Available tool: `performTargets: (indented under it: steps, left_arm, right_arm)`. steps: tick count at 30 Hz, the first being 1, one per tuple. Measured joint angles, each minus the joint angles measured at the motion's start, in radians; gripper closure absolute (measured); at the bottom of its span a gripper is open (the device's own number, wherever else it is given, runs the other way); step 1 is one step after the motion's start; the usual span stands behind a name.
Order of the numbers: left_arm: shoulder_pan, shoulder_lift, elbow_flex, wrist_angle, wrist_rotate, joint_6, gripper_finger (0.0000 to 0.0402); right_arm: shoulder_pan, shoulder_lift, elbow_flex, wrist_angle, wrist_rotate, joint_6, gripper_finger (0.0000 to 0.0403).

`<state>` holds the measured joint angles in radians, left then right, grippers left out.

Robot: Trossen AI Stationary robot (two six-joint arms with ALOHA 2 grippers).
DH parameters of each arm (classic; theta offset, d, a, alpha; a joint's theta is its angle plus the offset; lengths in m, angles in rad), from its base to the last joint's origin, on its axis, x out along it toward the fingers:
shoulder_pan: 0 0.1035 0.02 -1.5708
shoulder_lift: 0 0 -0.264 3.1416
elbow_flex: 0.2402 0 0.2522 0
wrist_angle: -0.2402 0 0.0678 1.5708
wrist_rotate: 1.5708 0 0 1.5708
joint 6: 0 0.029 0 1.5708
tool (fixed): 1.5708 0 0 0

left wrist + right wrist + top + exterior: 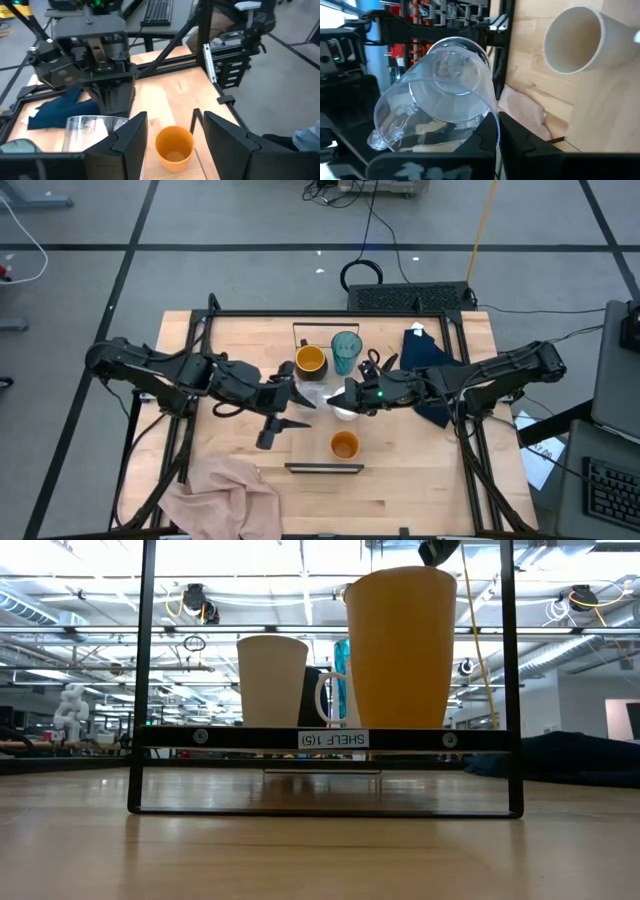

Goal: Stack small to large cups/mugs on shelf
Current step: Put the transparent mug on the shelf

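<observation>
The shelf (pixel 325 430) is a pale board running from far to near at the table's middle. On it stand the teal tumbler (pixel 346 350), the dark mug with orange inside (pixel 311 360), the beige cup (pixel 272 680), the white mug (pixel 325 695) and the small orange cup (pixel 344 444), each on its base. My right gripper (pixel 345 395) is shut on the clear glass (pixel 440 100) above the shelf's middle. My left gripper (pixel 290 395) is open and empty just left of it. Past its fingers the orange cup (pixel 174 148) shows farther off. My right gripper holds the clear glass by its rim (pixel 493 117), which runs into the narrow gap between the two fingers. The fingers come from the table's right, slanting down. The glass's handle (pixel 390 132) is on the side away from them. Whether its base rests on anything is hidden.
A pink cloth (pixel 225 490) lies at the near left corner and a dark blue cloth (pixel 425 355) at the far right. Black frame rails (pixel 190 380) run along the table's sides. The shelf's dark end rail (pixel 330 738) crosses the low view.
</observation>
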<state>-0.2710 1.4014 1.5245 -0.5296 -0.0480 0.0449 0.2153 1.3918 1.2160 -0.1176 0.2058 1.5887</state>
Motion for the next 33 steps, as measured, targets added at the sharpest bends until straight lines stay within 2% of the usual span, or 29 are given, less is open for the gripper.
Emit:
performTargets:
  steps: [24, 33]
  left_arm:
    - [0.003, -0.002, 0.0, 0.001, -0.042, 0.006, 0.0206]
    - [0.009, 0.039, 0.001, -0.006, -0.049, 0.009, 0.0206]
  right_arm:
    - [0.022, 0.0, 0.0, -0.021, 0.0, 0.015, 0.0403]
    - [0.022, 0.0, -0.002, -0.021, 0.002, 0.015, 0.0403]
